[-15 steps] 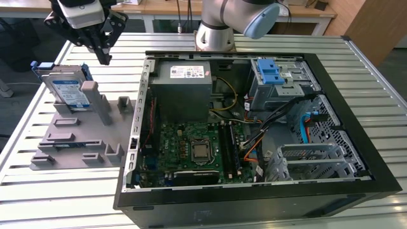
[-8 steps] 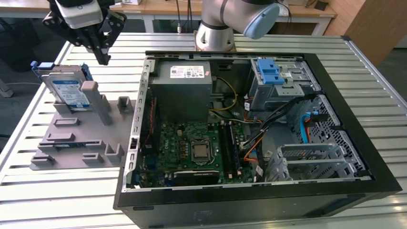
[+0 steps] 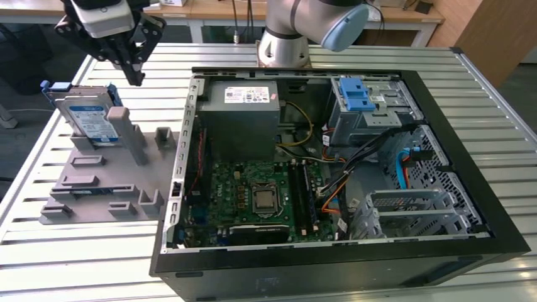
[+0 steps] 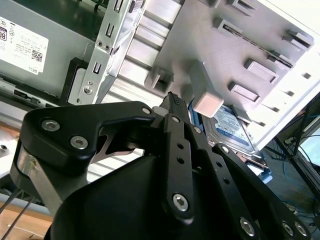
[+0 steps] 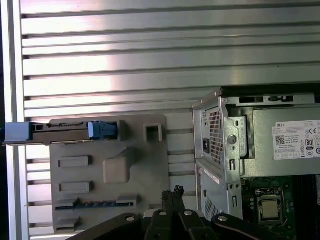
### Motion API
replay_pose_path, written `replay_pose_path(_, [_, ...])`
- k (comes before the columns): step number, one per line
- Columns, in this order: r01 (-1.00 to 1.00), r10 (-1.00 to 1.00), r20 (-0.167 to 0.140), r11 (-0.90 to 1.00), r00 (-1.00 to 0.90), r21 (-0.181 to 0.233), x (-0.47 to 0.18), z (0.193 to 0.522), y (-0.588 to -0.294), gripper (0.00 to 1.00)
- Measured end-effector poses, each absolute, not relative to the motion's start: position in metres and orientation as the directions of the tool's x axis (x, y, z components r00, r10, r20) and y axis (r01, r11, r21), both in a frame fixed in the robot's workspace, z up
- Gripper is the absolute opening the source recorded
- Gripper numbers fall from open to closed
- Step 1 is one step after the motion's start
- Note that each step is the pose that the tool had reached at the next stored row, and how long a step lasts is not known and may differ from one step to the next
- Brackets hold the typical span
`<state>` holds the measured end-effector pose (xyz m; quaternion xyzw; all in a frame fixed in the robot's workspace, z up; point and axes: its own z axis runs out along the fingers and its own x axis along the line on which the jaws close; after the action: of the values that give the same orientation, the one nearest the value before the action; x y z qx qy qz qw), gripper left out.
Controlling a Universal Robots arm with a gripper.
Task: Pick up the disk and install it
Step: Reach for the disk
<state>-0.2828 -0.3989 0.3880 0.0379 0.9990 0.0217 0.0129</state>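
Exterior view: claw [image 3: 134, 77] closed, empty, apart from the upright disk [image 3: 90, 121], toward the exterior view's right.

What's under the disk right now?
The disk stands on edge on the grey fixture plate, which lies on the slatted table. Its lower edge is partly covered by a grey post.

Ribbed metal table [image 3: 503, 107] with wooden desks [image 3: 218, 9] along the back.
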Motion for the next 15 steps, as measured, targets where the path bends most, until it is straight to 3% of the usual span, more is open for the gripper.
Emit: replay_pose_path(15, [0.075, 0.076, -0.024, 0.996, -0.997, 0.044, -0.2896, 0.3872, -0.3989, 0.11])
